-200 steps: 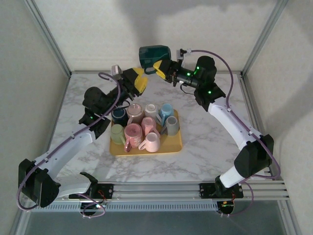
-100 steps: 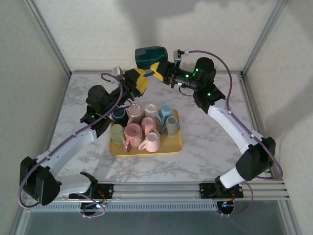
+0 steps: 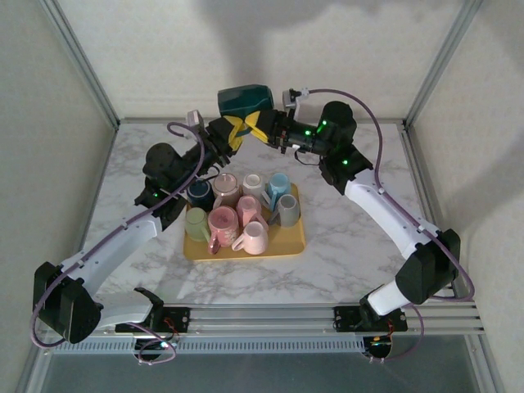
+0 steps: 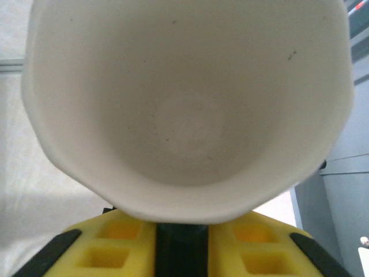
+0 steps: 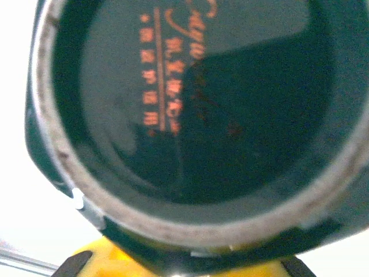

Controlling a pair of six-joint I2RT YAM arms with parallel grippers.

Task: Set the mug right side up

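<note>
The dark green mug (image 3: pixel 244 100) hangs on its side in the air over the back of the table. My right gripper (image 3: pixel 262 123) is shut on it from the right. The right wrist view faces the mug's dark base (image 5: pixel 196 115) with orange print, above a yellow finger (image 5: pixel 86 262). My left gripper (image 3: pixel 237 131) meets the mug from the left. In the left wrist view the white inside of the mug (image 4: pixel 184 115) faces the camera. A dark strip, seemingly the handle (image 4: pixel 181 245), sits tight between the two yellow fingers (image 4: pixel 115 248).
A yellow tray (image 3: pixel 288 244) holding several mugs in pink, blue, green and grey stands in the middle of the marble table (image 3: pixel 352 254), below both grippers. Metal frame posts (image 3: pixel 82 61) and walls close in the sides and back.
My right arm has carried the mug leftward toward my left gripper. The two grippers now meet at the mug.
</note>
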